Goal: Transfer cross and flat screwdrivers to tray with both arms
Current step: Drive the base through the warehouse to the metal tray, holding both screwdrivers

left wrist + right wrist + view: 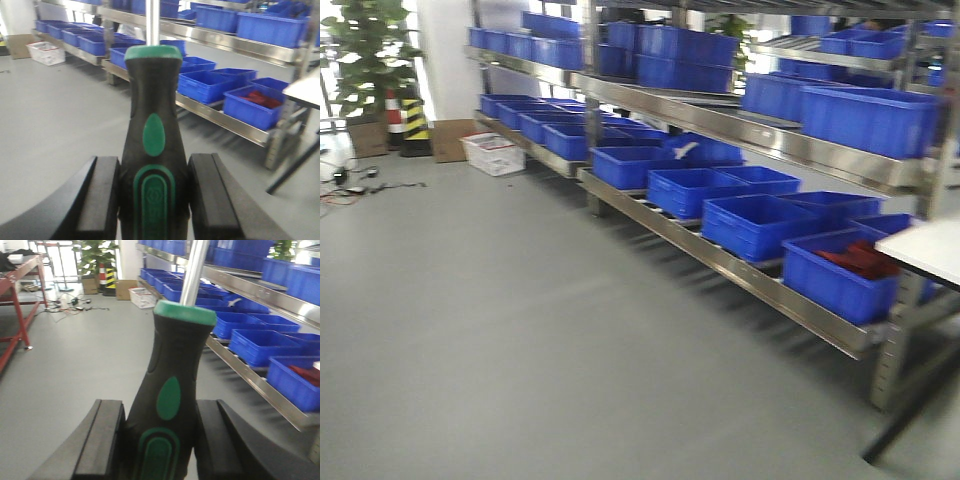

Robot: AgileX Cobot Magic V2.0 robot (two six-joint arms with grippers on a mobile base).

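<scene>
Left wrist view first: the left fingers (102, 195) are clamped on the left-hand screwdriver (152, 135), one pad on each side of the lower handle. Green collar and steel shaft point up and out of frame. The tip is unseen, so cross or flat, I cannot say. The handle sits dead centre between the pads, touching both. Behind it there's grey floor (55, 130), blue bins (210, 85) on a steel shelf (220, 117), and a table (306, 89) corner at far right.

Over to the right wrist view, and it's the same story: right fingers (102, 440) gripping the right-hand screwdriver (172, 385) low on the handle, shaft leaning slightly right.

No tray in any view, front camera included. My read is that both tools are mid-carry with the tray to come. Doing it well means a firm squeeze and shafts apart. Bring both low over the tray before either pair of fingers lets go, so nothing rolls or bounces.
</scene>
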